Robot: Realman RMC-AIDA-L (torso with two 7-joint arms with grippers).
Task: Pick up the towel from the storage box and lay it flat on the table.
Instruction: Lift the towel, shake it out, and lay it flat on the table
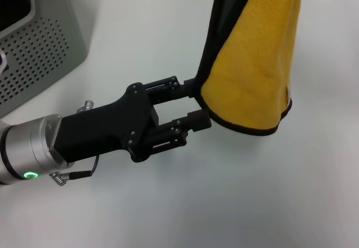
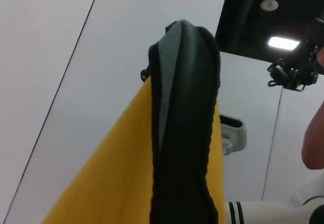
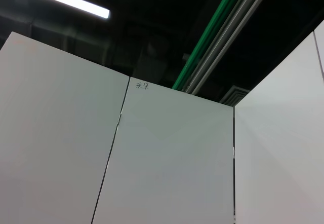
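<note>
Mustard-yellow soft cloth with a black stitched border, the towel [image 1: 252, 51], is seen in the head view hanging down from beyond the upper edge of the picture, its lower hem above the plain white matte table [image 1: 235, 203] and not visibly resting on it. A dark inner fold is shown along its left side. The black left gripper [image 1: 193, 105], mounted on a silver wrist with a green light, is reached in from the lower left. Its fingers [image 1: 199, 119] are spread apart on either side of the towel's lower left corner; the upper one is met by the black border, the lower one is just beside the hem, and no clamping of the cloth is shown. The light grey perforated plastic storage box [image 1: 39, 51] is placed at the upper left corner of the table, well apart from the towel.

From the left wrist view, the towel [image 2: 185, 133] is shown close up as a hanging fold, dark along the middle with yellow cloth on both sides, against white wall panels.

From the right wrist view, only white wall panels and a dark ceiling with a strip light are shown; the right gripper is not seen in any view, so its state cannot be told.
</note>
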